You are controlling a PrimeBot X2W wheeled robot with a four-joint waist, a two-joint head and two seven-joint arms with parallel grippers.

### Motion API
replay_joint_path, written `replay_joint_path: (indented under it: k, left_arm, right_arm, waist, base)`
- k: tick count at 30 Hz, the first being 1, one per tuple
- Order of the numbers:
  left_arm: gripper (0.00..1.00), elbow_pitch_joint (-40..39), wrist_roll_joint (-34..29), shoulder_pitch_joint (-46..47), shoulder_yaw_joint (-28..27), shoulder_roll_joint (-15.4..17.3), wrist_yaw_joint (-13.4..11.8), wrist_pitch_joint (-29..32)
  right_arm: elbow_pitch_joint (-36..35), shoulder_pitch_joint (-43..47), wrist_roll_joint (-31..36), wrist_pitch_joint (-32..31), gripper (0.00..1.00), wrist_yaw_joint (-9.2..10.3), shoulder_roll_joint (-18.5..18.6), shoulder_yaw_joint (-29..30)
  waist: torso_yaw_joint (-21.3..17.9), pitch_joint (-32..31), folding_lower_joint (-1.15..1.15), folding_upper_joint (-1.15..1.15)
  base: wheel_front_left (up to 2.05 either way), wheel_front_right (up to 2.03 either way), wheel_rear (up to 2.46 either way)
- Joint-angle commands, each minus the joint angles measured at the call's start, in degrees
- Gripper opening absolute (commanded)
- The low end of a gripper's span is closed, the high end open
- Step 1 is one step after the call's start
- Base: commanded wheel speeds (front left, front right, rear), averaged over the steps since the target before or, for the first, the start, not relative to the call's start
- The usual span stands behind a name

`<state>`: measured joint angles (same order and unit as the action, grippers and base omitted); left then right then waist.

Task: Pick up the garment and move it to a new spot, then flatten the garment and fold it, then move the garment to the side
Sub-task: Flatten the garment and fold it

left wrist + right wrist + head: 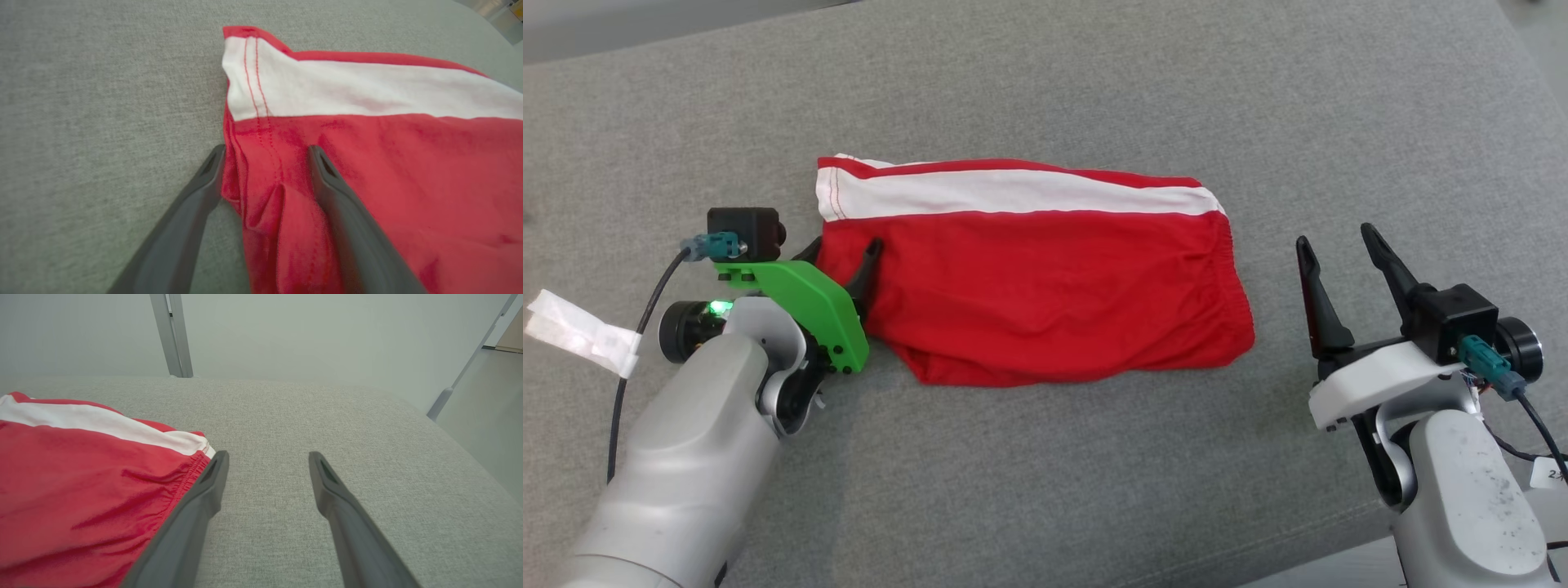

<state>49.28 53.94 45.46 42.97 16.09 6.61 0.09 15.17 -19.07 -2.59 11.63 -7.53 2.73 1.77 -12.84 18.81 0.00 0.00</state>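
With left gripper [843, 251] jaws wide apart, straddled the hemmed end of the garment [1045, 286]: one finger [196, 204] on the grey cushion [1045, 82] just outside the cloth, the other on the red cloth, a bunched fold between them, nothing clamped. Lay flat beyond those fingertips, red with a white stripe [1013, 192] along the far edge. Ended in a gathered waistband [1241, 310] near the right gripper [1335, 238], likewise wide apart and empty, fingertips over bare cushion. Showed a metal post [171, 335] past the cushion's far edge, ahead of the right gripper.
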Motion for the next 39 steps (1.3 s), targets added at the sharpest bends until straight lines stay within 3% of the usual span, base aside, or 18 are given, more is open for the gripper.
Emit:
replay_joint_path:
  k: [1,3,4,15,23,32,33,34,36,39]
  left_arm:
    - [0.78,0.8,0.4,0.0,0.8,-0.4,0.0,0.9]
    - [0.11,0.7,0.1,0.1,1.1,-0.7,0.1,0.8]
    - [0.00,0.3,-0.2,-0.1,1.5,-0.7,0.3,0.3]
    - [0.00,-5.0,-0.1,-4.8,1.5,1.0,0.3,-5.1]
    - [0.00,-11.8,2.3,-12.5,0.3,3.3,-2.3,-6.0]
    - [0.00,-17.3,4.4,-18.1,-0.5,4.1,-4.8,-6.3]
    - [0.07,-17.5,4.4,-18.3,-0.5,4.0,-5.0,-6.5]
    - [0.42,-17.8,4.4,-18.5,-0.7,3.9,-5.2,-6.9]
    - [0.99,-18.1,4.4,-19.0,-0.7,3.8,-5.2,-7.7]
    - [1.00,-18.0,4.0,-19.6,-0.8,3.7,-5.5,-8.9]
  right_arm:
    - [0.0,0.5,-0.5,0.3,1.00,0.08,0.2,0.1]
    - [0.1,0.5,-0.6,0.5,1.00,0.08,0.2,0.3]
    - [0.2,0.6,-0.6,0.7,1.00,0.08,0.2,0.4]
    - [1.0,1.6,0.3,0.9,1.00,0.08,0.2,1.8]
    - [0.9,3.7,1.1,0.0,1.00,0.08,0.2,3.1]
    - [0.8,4.9,0.8,-0.8,1.00,0.08,0.2,2.2]
    - [0.8,5.1,0.7,-0.9,1.00,0.08,0.2,2.1]
    - [0.8,5.2,0.7,-0.9,1.00,0.08,0.2,1.9]
    - [0.9,5.5,0.8,-1.0,1.00,0.08,0.2,1.8]
    - [1.2,5.8,1.0,-1.4,1.00,0.08,0.2,1.8]
  waist:
    - [-0.3,0.3,0.00,0.00]
    - [-0.3,0.3,0.00,0.00]
    - [-0.2,0.1,0.00,0.00]
    - [3.9,-3.8,0.00,0.00]
    - [8.0,-7.2,0.00,0.00]
    - [8.6,-8.4,0.00,0.00]
    - [8.5,-8.5,0.00,0.00]
    - [8.4,-8.6,0.00,0.00]
    - [8.1,-8.9,0.00,0.00]
    - [7.9,-9.6,0.00,0.00]
  base:
    - [0.00,0.00,0.00]
    - [0.00,0.00,0.00]
    - [0.00,0.00,0.00]
    - [0.00,0.00,0.00]
    - [0.00,0.00,0.00]
    - [0.00,0.00,0.00]
    - [0.00,0.00,0.00]
    - [0.00,0.00,0.00]
    - [0.00,0.00,0.00]
    - [0.00,0.00,0.00]
